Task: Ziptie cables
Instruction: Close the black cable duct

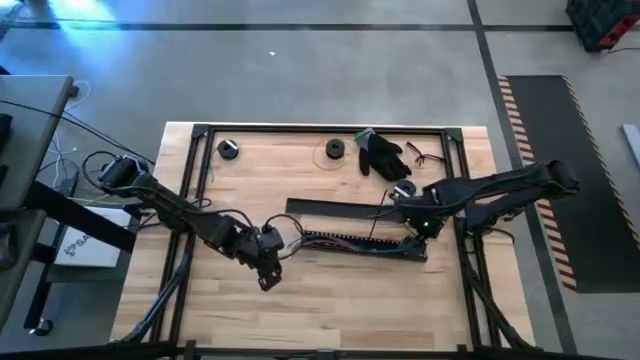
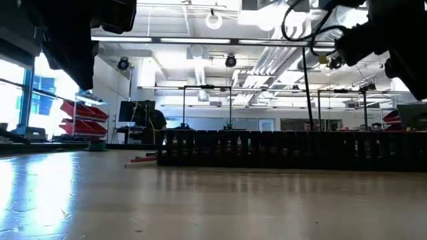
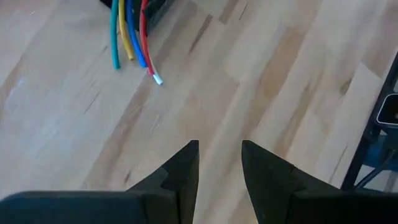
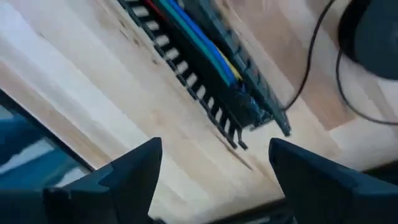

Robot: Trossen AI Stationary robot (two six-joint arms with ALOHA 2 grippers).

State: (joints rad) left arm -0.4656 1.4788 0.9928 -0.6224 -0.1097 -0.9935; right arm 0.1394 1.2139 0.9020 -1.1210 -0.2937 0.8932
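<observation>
While the left gripper (image 3: 219, 163) hovered released near the cables (image 3: 132, 34), the right gripper (image 4: 214, 168) hung released over the duct (image 4: 205, 99).

Left pincer (image 3: 219, 163) slightly parted, empty; right pincer (image 4: 214, 163) spread wide, empty.

Two dark, near-black jointed arms, chunky segments with rounded joint housings. Left arm (image 1: 180, 208) has black cords trailing off its base. Right arm (image 1: 500, 190) shows a small green light near the wrist. Left gripper (image 3: 219, 163) fingers are matte black, wedge-shaped, tapering to points; right gripper (image 4: 214, 163) fingers matte black, broader.
</observation>
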